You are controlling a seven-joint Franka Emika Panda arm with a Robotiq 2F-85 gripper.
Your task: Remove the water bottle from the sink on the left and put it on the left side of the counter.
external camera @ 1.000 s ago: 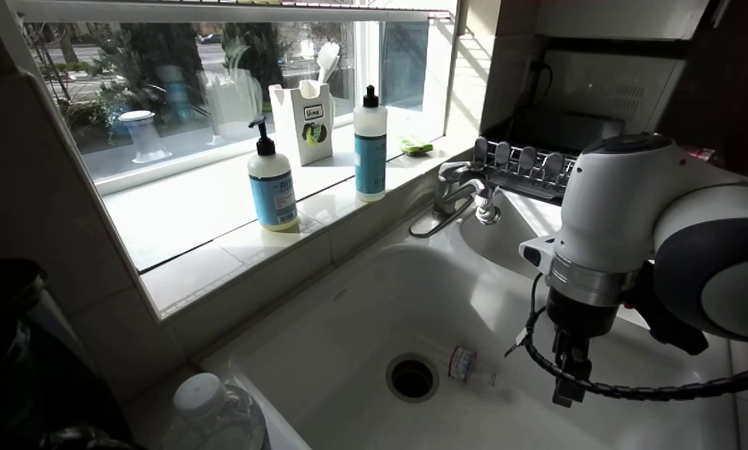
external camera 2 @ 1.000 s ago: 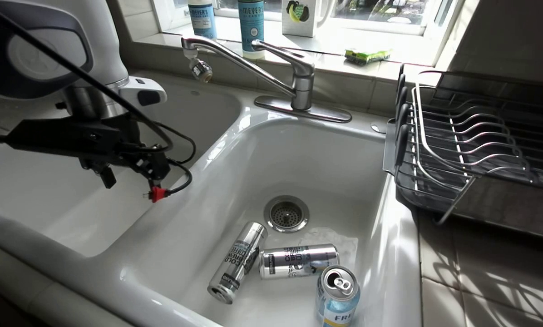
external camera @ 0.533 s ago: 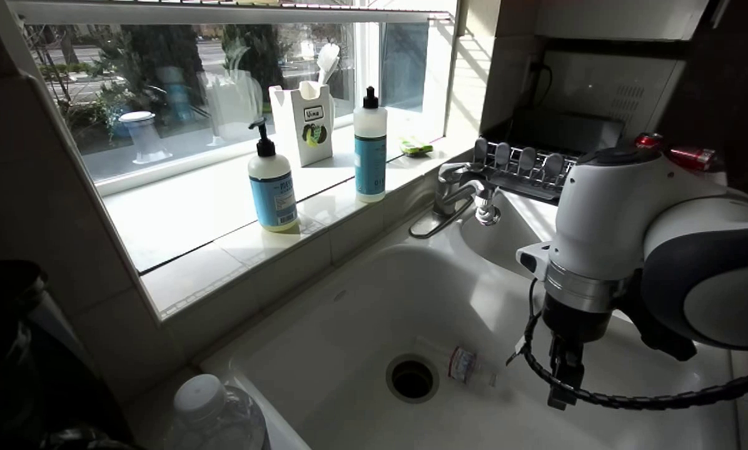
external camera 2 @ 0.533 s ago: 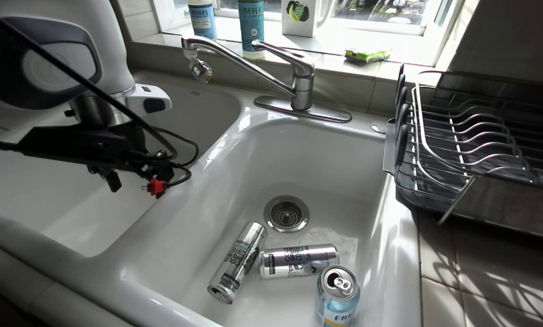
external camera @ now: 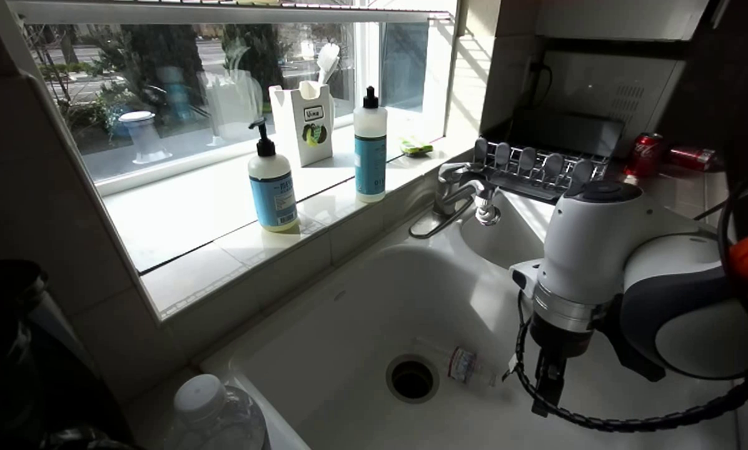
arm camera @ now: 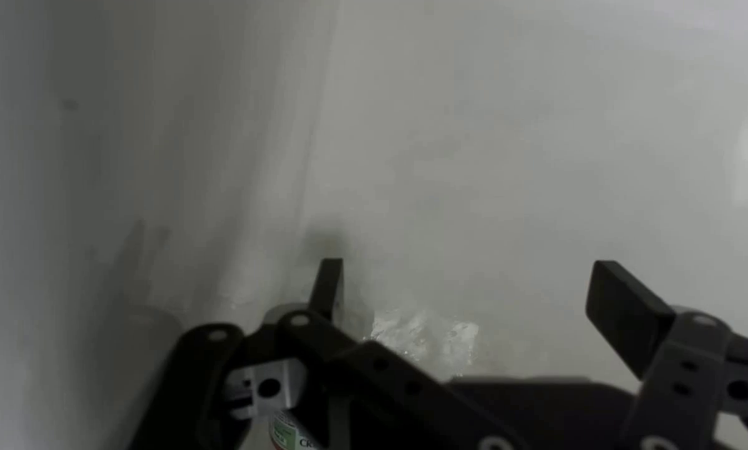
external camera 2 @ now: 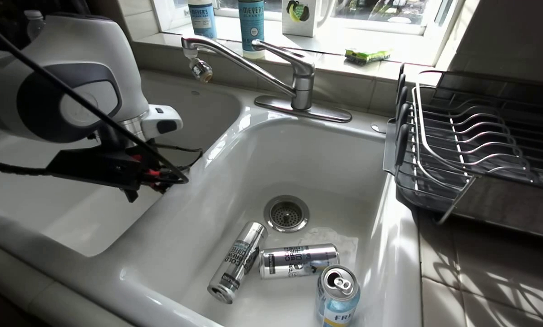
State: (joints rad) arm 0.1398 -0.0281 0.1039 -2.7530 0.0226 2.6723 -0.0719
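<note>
The water bottle [external camera: 462,365] is small and clear with a red and white label. It lies on its side in the white sink [external camera: 349,344], touching or close beside the dark round drain [external camera: 413,379]. My gripper [external camera: 543,400] is low over the same basin, to the right of the bottle in this exterior view, apart from it. In the wrist view the gripper [arm camera: 464,269] is open with nothing between its fingers. Part of the bottle's label [arm camera: 291,434] shows below the left finger; the rest is hidden there. The white counter rim [external camera: 272,409] runs along the basin's left side.
A big clear white-capped bottle [external camera: 200,400] stands by the left rim. Soap bottles [external camera: 272,187] stand on the windowsill. The faucet [external camera 2: 301,86] rises behind the sink divider. Cans [external camera 2: 298,260] lie in the neighbouring basin, beside a dish rack [external camera 2: 471,150].
The arm has come down and moved left in an exterior view, bringing the gripper lower and nearer the bottle. The red can behind the arm has come into view. The bottle has not moved.
</note>
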